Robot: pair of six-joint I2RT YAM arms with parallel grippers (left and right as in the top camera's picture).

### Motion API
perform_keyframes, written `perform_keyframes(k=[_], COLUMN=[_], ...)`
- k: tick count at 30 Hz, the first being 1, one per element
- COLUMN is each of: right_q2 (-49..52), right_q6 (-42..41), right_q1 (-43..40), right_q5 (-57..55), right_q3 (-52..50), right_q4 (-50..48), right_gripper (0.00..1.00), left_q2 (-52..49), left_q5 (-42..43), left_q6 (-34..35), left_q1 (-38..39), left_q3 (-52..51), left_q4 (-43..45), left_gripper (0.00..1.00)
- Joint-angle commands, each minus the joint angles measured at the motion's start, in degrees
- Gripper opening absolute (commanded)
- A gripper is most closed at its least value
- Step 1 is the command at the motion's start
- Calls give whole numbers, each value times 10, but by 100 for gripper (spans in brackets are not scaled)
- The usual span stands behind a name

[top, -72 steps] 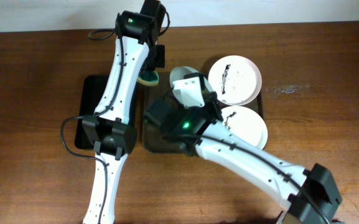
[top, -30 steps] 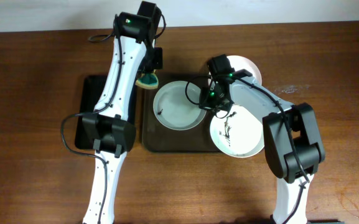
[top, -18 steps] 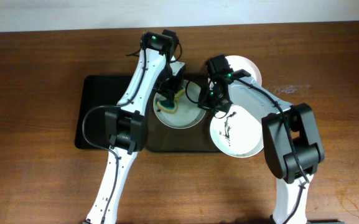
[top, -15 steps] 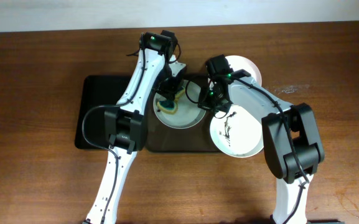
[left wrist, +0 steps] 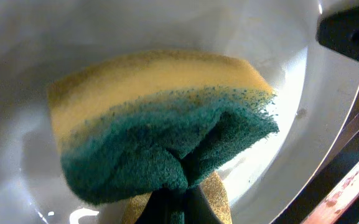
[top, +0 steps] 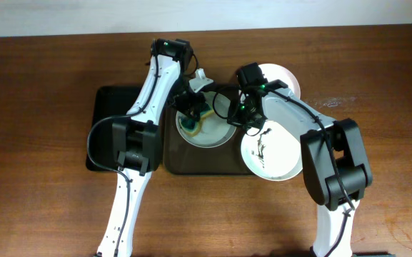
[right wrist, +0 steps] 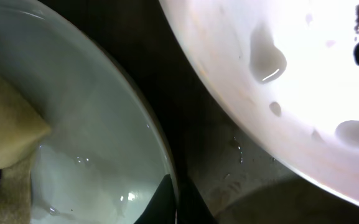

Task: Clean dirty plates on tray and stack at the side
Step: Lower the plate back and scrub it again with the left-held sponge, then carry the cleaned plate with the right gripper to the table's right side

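LEFT gripper (top: 190, 111): clamped on sponge (left wrist: 160, 124), plate (top: 218, 133) directly beneath | RIGHT gripper (top: 241, 118): pinching same plate's near rim | NEXT: likely wipe across.

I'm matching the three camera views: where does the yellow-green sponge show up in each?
Overhead: sponge upper centre, on the leftmost plate.
Left wrist: sponge fills the centre, lying on the plate.
Right wrist: only the sponge's yellow corner, at the left edge.
Shared landmark: that plate's white surface under the sponge.
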State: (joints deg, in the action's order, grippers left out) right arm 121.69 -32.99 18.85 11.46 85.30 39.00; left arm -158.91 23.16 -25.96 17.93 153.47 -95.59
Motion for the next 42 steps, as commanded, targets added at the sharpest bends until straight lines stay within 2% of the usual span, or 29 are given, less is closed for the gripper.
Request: perform_keyframes(k=[1, 3, 6, 8, 11, 14, 16, 20, 23, 25, 29, 31, 34, 37, 38, 40, 41, 42], right_q2=[6, 6, 6, 6, 6, 6, 6, 6, 6, 6, 6, 1, -45, -115, -149, -171, -174, -174], right_q6=[-3, -3, -3, -3, -3, -2, -2, 2, 2, 2, 12, 59, 90, 105, 104, 100, 74, 58], right_q1=[2, 3, 3, 3, 2, 2, 2, 2, 2, 2, 3, 3, 4, 10, 33, 78, 122, 151], right_q5=[-32, -32, -32, -32, -32, -32, -32, -32, -32, -32, -33, 0, -14, -88, -193, -326, -435, -499], right_q3=[-5, -5, -5, -5, -5, -5, -5, -5, -5, -5, -5, 8, 58, 80, 81, 80, 80, 80], right_q4=[0, 0, -2, -2, -3, -3, -3, -2, -2, -2, 2, 13, 79, 126, 149, 168, 182, 191], right_gripper=[4, 4, 4, 4, 4, 4, 4, 4, 4, 4, 4, 4, 4, 4, 4, 4, 4, 4], left_q2=[26, 26, 26, 26, 26, 26, 26, 28, 31, 31, 31, 49, 65, 65, 65, 65, 65, 65], left_q5=[-34, -70, -80, -132, -205, -222, -251, -265, -289, -327, -335, -335, -322, -269, -269, -269, -268, -268], left_q6=[17, 66, 111, 200, 318, 391, 425, 433, 433, 433, 433, 433, 432, 430, 430, 431, 431, 431], left_q1=[-3, -4, -3, -3, -3, -3, 0, 16, 18, 18, 15, 14, 13, 6, 0, -3, -2, -2], left_q3=[-15, -38, -54, -54, -55, -55, -55, -52, -5, 88, 248, 264, 264, 264, 263, 257, 253, 248], left_q4=[-12, -12, 2, 38, 47, 17, 45, 198, 221, 209, 125, 88, 36, -6, -10, -9, -9, -9], left_gripper=[0, 0, 0, 0, 0, 0, 0, 0, 0, 0, 0, 0, 0, 0, 0, 0, 0, 0])
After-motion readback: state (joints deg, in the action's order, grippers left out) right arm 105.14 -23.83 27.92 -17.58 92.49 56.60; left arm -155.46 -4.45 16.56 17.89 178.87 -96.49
